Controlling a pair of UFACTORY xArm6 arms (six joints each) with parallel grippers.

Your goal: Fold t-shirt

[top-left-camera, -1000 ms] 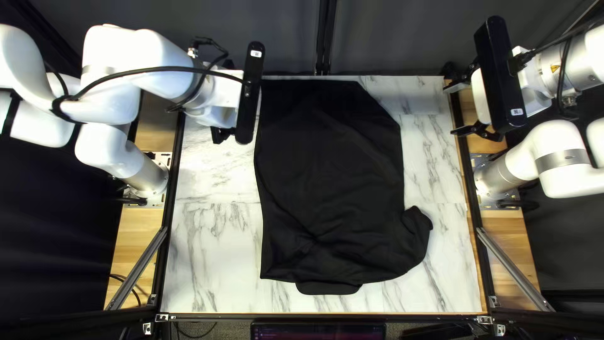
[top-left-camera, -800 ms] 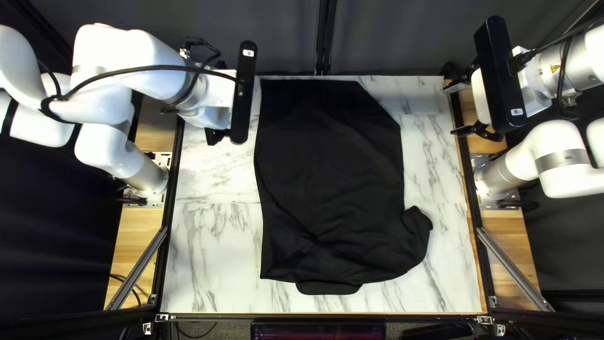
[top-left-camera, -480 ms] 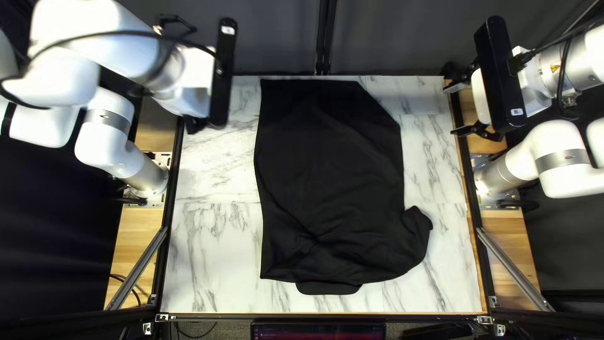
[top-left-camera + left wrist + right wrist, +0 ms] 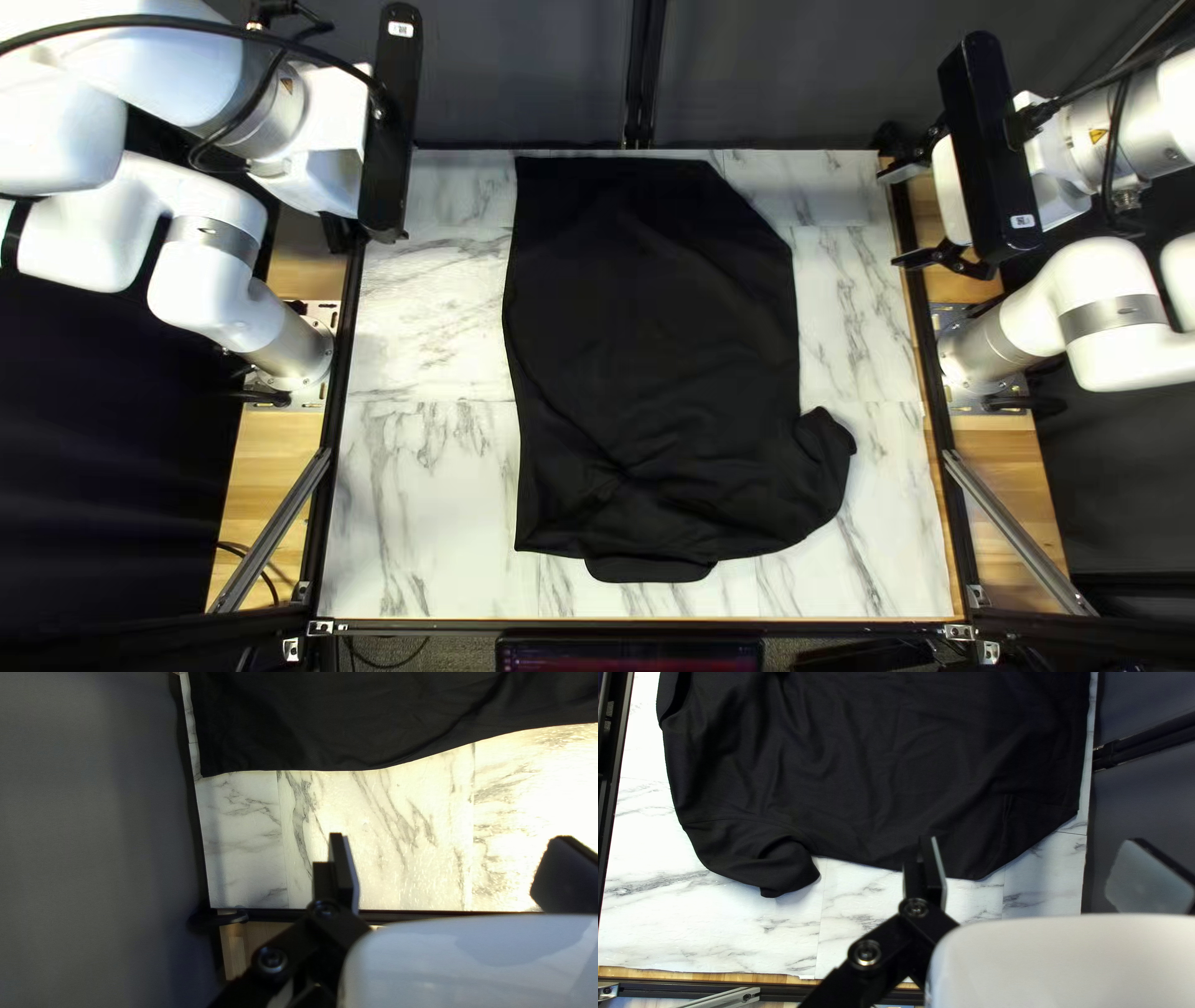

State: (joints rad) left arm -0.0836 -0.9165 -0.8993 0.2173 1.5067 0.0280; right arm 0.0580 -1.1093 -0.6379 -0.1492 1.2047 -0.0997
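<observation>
The shirt [image 4: 647, 349] is plain black all over. Under it, my table [image 4: 423, 485] is white, marbled with irregular grey veins. The wood [image 4: 259, 461] beside it is a warm honey-tan with darker grain, and the struts [image 4: 274, 529] are silvery grey. My arms [image 4: 87, 243] are glossy white, ringed with silver-grey bands [image 4: 218, 234], and my fingers [image 4: 914, 880] are black. The curtain [image 4: 535, 75] is dark grey.

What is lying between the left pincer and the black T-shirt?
Marble-patterned tabletop, a bare stretch of it, lies between the left pincer and the black T-shirt; the left wrist view shows this.
</observation>
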